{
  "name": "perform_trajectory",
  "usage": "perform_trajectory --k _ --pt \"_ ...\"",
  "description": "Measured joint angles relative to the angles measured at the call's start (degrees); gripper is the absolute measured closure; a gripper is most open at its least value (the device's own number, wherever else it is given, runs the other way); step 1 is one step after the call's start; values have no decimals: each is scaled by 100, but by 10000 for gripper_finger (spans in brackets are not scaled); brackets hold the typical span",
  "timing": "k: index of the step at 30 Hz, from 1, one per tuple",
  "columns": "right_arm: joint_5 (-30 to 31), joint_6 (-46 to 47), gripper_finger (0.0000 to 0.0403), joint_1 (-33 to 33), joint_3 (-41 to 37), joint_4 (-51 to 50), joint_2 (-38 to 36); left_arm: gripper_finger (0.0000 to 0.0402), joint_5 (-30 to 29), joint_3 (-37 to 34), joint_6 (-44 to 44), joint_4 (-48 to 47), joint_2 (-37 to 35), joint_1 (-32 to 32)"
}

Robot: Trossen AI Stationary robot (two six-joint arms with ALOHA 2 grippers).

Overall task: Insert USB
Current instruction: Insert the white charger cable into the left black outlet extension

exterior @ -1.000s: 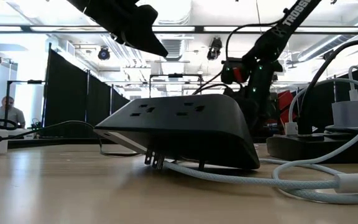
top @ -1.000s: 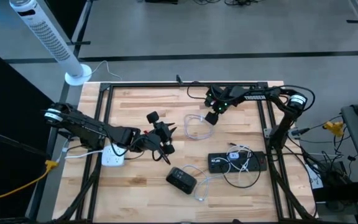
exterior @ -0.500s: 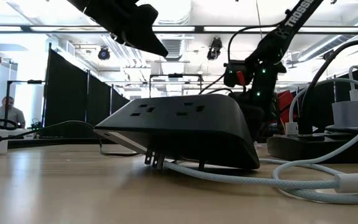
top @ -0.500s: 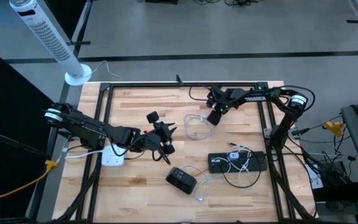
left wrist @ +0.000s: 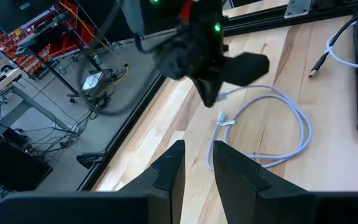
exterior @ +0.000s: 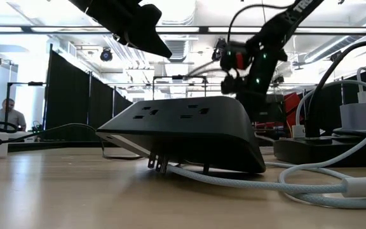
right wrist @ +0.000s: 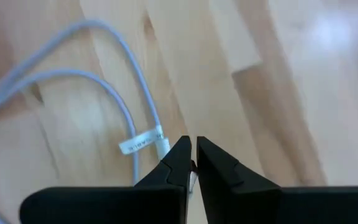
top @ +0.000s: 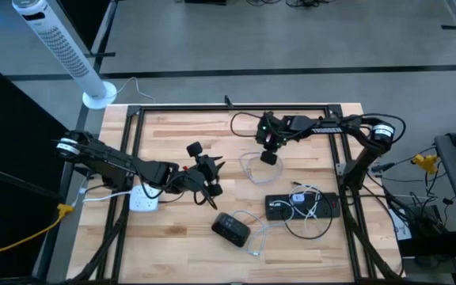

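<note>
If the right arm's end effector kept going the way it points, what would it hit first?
Probably the white cable on the table. The right end effector points down at it, its fingers nearly closed just beside the cable's labelled end; depth is hard to judge.

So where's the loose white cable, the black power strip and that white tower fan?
white cable (top: 251, 167): high view, on its loop on the table.
black power strip (top: 301, 207): high view, middle of its body.
white tower fan (top: 58, 49): high view, middle of its column.

You see a grey floor (top: 291, 39) beyond the table, a white tower fan (top: 58, 49) far left, black curtains (exterior: 75, 95) and bright ceiling lights (exterior: 56, 28).
</note>
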Motion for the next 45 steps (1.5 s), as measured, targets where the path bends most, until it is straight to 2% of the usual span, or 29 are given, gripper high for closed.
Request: perform_trajectory --k 6,14,18,22,26,29,32,36,41,45 --pt "-40 -161 359 22 10 -280 -464 331 0 0 0 -17 0 0" --pt "31 342 229 27 -99 -963 -314 331 0 0 -2 -27 0 0" --pt "214 589 191 -20 -383 -679 -184 331 0 0 -27 -24 0 0" --pt "457 700 177 -114 -560 -273 -30 331 0 0 -44 -26 2 0" --pt "511 734 187 -224 -605 68 107 331 2 0 -46 -17 2 0" --pt "450 714 214 -239 -613 133 268 331 2 -2 -48 -20 2 0" --pt "435 563 272 -234 -605 201 400 331 2 -2 -48 -25 2 0" --pt "445 214 380 -90 -638 418 310 331 2 -2 -48 -28 2 0" --pt "832 -211 388 331 -638 851 -154 331 3 -2 -204 -84 8 21" --pt "1126 -1129 389 1014 -715 1303 -510 331 23 -50 -286 -54 137 175"
